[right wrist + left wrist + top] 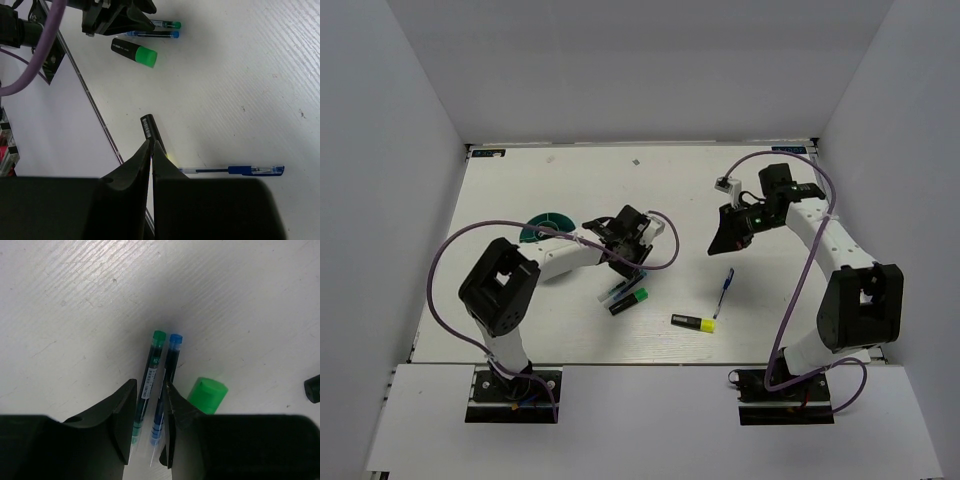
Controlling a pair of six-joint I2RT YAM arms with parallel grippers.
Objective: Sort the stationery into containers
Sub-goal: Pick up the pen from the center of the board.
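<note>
The teal-black pen [151,374] and a blue-capped pen [169,371] lie side by side on the table. My left gripper [150,390] is open, with its jaws on either side of both pens; it also shows in the top view [625,252]. The green-black highlighter [207,395] lies just right of it. The teal organiser [544,227] sits behind the left arm, partly hidden. My right gripper [151,145] is shut and empty, above the yellow-black highlighter [151,128]. The slim blue pen [235,170] lies beside it. The pink and mint pieces are not in view.
In the top view the yellow-black highlighter [693,322] and the slim blue pen [726,286] lie in the middle front, between the arms. White walls enclose the table on three sides. A purple cable [450,250] loops off the left arm.
</note>
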